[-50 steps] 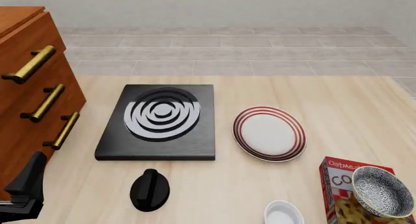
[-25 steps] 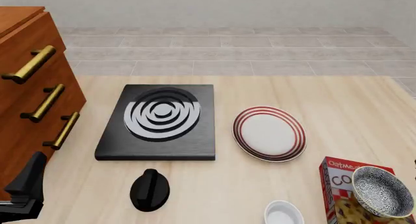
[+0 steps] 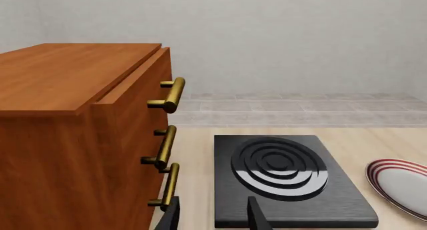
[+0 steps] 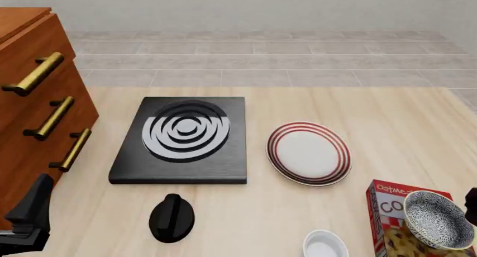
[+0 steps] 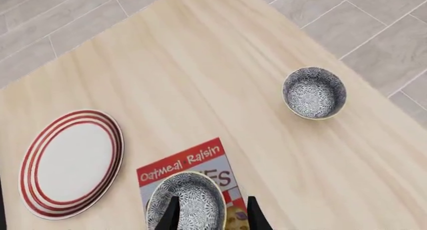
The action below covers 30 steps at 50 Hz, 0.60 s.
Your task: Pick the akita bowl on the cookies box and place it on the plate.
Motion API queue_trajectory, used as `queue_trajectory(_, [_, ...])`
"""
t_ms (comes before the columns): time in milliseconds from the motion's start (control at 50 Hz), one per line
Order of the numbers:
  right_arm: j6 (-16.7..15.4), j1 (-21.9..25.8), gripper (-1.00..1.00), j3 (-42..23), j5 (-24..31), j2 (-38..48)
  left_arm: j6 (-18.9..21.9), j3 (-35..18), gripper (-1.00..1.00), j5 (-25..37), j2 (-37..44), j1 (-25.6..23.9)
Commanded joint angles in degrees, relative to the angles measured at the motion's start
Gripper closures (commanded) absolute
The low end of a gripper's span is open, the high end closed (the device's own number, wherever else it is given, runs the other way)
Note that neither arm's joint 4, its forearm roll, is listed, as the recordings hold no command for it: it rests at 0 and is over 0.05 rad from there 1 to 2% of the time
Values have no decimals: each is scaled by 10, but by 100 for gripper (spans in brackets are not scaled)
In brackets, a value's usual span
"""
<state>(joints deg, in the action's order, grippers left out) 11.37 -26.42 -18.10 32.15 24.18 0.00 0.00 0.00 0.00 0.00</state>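
My right jaws (image 5: 210, 212) hang apart above the speckled black-and-white akita bowl (image 4: 438, 219), which sits on the red cardboard cookies box (image 4: 387, 205). At its ten o'clock lies the red-ringed white plate (image 4: 309, 153). My left jaws (image 3: 213, 217) are apart.

The akita bowl (image 4: 438, 219) is speckled black-and-white inside, the cookies box (image 4: 387, 204) red with white lettering, the plate (image 4: 309, 153) white with red rings, the stove (image 4: 181, 141) black with grey rings, the table (image 4: 387, 123) pale wood, the cabinet (image 4: 30, 100) reddish-brown with brass handles.
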Motion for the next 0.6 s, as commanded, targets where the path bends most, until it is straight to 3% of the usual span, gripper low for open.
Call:
queue_trajectory(20, [4,-2,-100,28,-23,7,0,0,-100,0,0,0])
queue_trajectory(600, [16,12,-100,96,-121,60,0,0,-100,0,0,0])
